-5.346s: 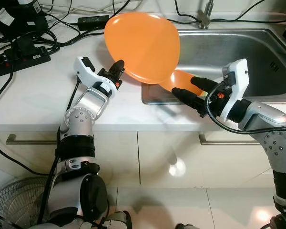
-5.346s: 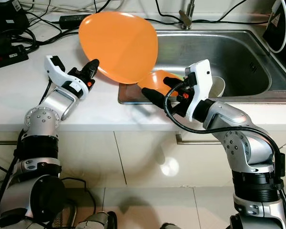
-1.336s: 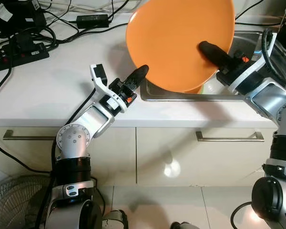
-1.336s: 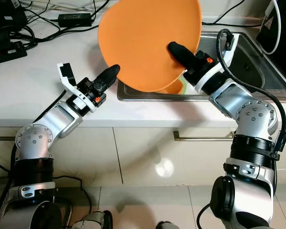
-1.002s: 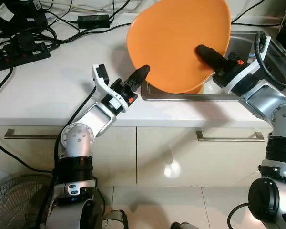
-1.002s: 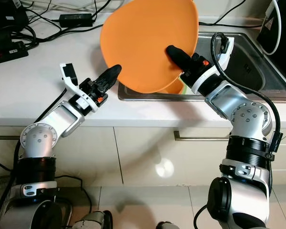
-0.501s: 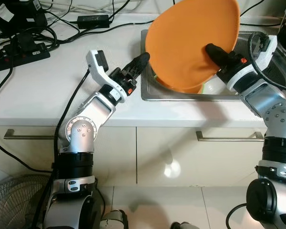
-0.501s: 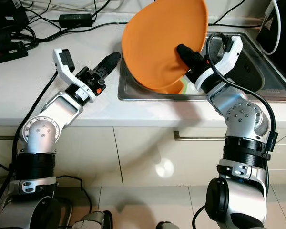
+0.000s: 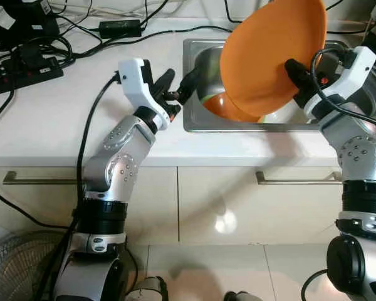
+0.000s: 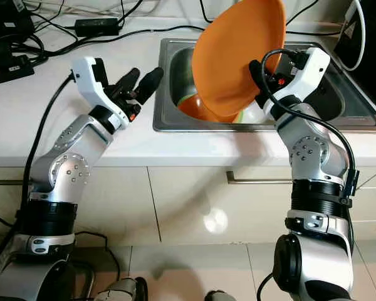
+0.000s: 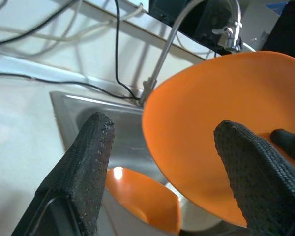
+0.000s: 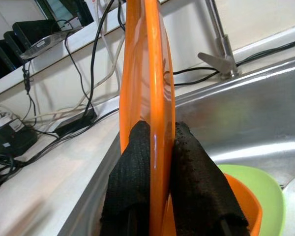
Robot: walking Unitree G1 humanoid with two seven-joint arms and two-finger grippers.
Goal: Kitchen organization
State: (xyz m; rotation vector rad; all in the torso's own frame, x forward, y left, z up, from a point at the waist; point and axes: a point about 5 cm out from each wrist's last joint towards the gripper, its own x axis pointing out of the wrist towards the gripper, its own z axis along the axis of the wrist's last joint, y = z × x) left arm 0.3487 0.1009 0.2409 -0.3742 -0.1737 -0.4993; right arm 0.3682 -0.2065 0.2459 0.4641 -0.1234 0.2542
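Note:
A large orange plate (image 9: 269, 56) hangs tilted almost on edge above the steel sink (image 9: 194, 125). My right gripper (image 9: 294, 69) is shut on its lower rim, one finger (image 12: 132, 172) on each face. My left gripper (image 9: 178, 80) is open over the counter at the sink's left rim, apart from the plate. In the left wrist view the plate (image 11: 221, 137) shows beyond the spread fingers (image 11: 88, 162). In the sink lie an orange bowl (image 9: 222, 108), a green bowl (image 12: 255, 191) and a white dish (image 9: 279, 115).
A black power strip with tangled cables (image 9: 25, 63) and an adapter (image 9: 119, 27) lie at the counter's back left. The faucet (image 12: 221, 54) stands behind the sink. A floor fan (image 9: 12, 263) sits at the lower left. The counter between cables and sink is bare.
The plate has passed from my left gripper to my right one. It has moved right over the sink and tipped more upright. My left gripper has opened and drawn back.

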